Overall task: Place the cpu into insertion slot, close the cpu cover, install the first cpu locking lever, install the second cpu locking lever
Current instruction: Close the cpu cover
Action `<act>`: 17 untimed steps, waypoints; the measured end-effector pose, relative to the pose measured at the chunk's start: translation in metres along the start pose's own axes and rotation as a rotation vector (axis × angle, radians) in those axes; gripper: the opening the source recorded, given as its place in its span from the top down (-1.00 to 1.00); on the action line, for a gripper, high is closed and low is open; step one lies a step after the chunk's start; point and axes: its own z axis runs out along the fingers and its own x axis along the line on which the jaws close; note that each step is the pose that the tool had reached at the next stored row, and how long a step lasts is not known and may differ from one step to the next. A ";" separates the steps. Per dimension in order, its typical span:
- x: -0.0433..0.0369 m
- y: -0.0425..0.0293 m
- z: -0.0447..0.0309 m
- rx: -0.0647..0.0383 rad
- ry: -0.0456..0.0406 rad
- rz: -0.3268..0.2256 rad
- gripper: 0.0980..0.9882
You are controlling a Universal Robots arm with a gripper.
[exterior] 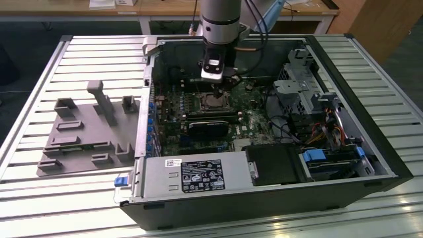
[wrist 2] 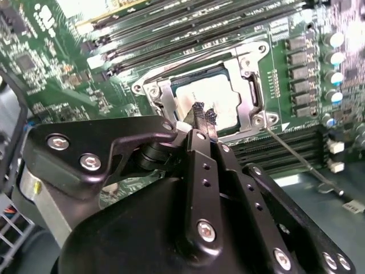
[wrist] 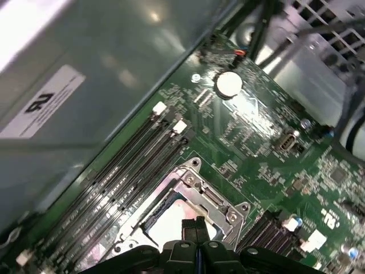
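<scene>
Your fingers (wrist 2: 198, 114) are pressed together with nothing between them, tips poised right over one edge of the cpu (wrist 2: 221, 97), which lies flat in the insertion slot (wrist 2: 251, 111) directly beneath them.

Arm (exterior: 220, 20) upright, end effector (wrist 2: 204, 115) closed, pointing down

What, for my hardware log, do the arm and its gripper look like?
The arm is a silver-grey cylinder with a dark band. The gripper is matte black, angular, studded with silver screw heads, and ends in slim fingers with rough black tips.
</scene>
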 end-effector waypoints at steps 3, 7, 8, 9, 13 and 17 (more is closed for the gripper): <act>0.0000 0.0000 0.0001 -0.001 -0.0005 -0.054 0.99; 0.0000 0.0000 0.0002 -0.002 -0.0020 -0.126 0.99; 0.0000 0.0000 0.0003 -0.002 -0.0024 -0.146 0.99; 0.0000 0.0000 0.0004 -0.002 -0.0024 -0.164 0.99; 0.0000 0.0000 0.0006 -0.005 -0.0024 -0.236 0.99; 0.0000 0.0000 0.0008 -0.006 -0.0026 -0.308 0.99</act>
